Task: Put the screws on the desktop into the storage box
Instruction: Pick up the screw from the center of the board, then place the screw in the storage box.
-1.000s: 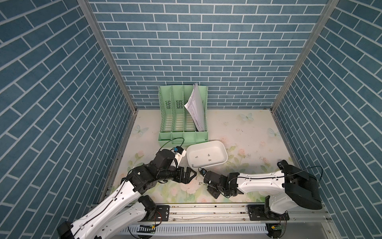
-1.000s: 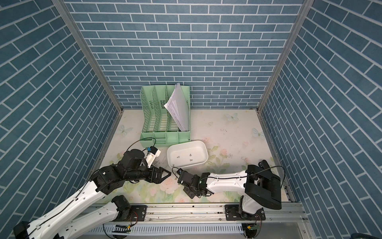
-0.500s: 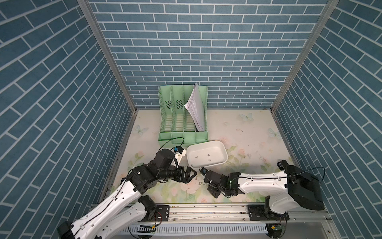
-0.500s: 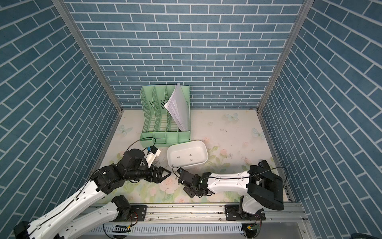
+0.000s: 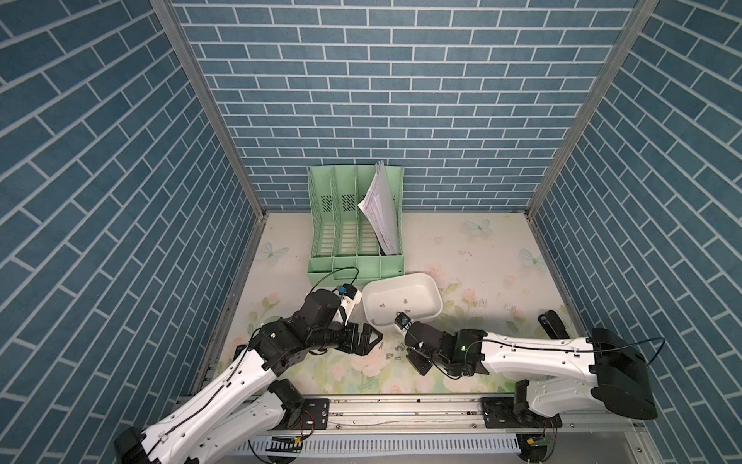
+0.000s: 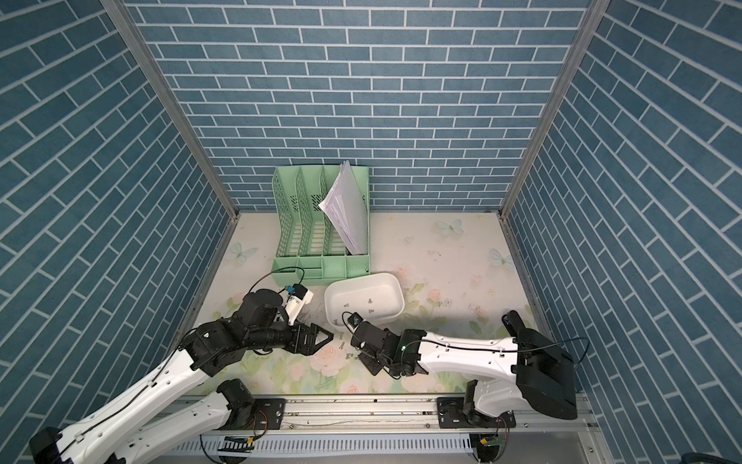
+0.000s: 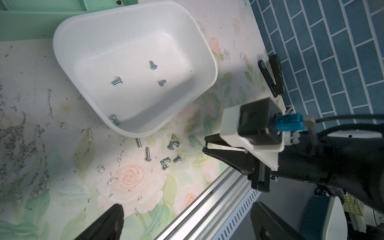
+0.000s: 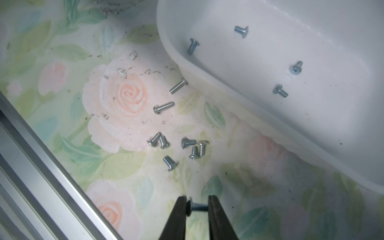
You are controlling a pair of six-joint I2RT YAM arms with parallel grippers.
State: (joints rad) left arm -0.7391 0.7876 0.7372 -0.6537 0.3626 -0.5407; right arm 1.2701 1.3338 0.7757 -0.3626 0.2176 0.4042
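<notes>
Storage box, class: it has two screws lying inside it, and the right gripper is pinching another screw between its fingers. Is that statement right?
One detail is wrong. The storage box has four screws lying inside it, not two; the left wrist view shows all four on its white floor. The rest stands: the right gripper is pinching another screw between its fingers, as the right wrist view shows.

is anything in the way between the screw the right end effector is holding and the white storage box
Nothing visible blocks it. The right end effector grips a screw near the storage box; between them only loose screws lie flat on the desktop. It likely just has to lift over the near wall.
</notes>
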